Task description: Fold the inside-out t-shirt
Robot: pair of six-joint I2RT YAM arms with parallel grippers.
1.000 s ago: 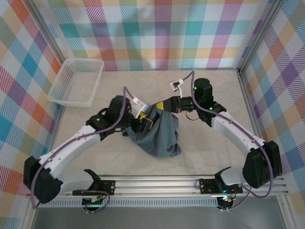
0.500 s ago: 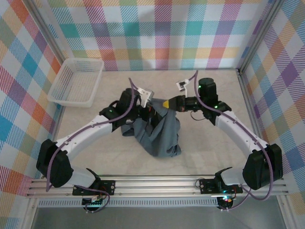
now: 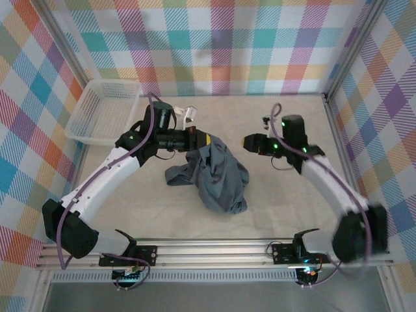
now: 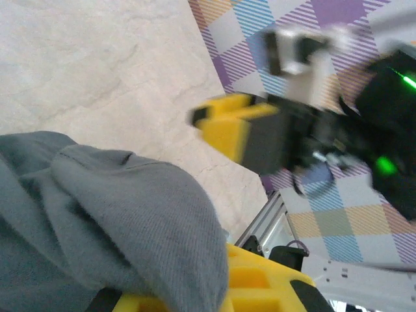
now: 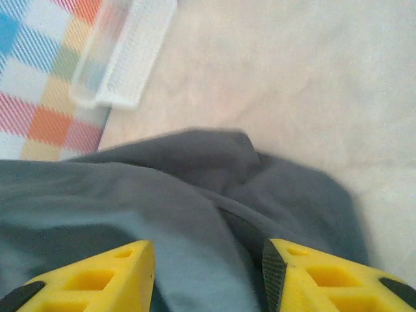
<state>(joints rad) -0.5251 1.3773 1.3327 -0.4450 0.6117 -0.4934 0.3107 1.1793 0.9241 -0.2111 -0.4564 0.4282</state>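
Left pincer [image 3: 203, 138] pinches the t-shirt [image 3: 218, 177]; my right pincer [image 3: 247, 141] stands spread.
Pale mottled table [image 3: 292, 208], plaid walls [image 3: 221, 45], white basket [image 3: 110, 82].

Looking it all over, I can make out no lettering, brand, number or sign anywhere, not on the t-shirt [image 3: 218, 175], the white basket [image 3: 127, 114] or the checked walls [image 3: 221, 45].

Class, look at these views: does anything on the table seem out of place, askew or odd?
The t-shirt lies bunched in a wrinkled heap rather than spread flat, its far edge pinched by the left gripper. Nothing looks spilled or damaged.
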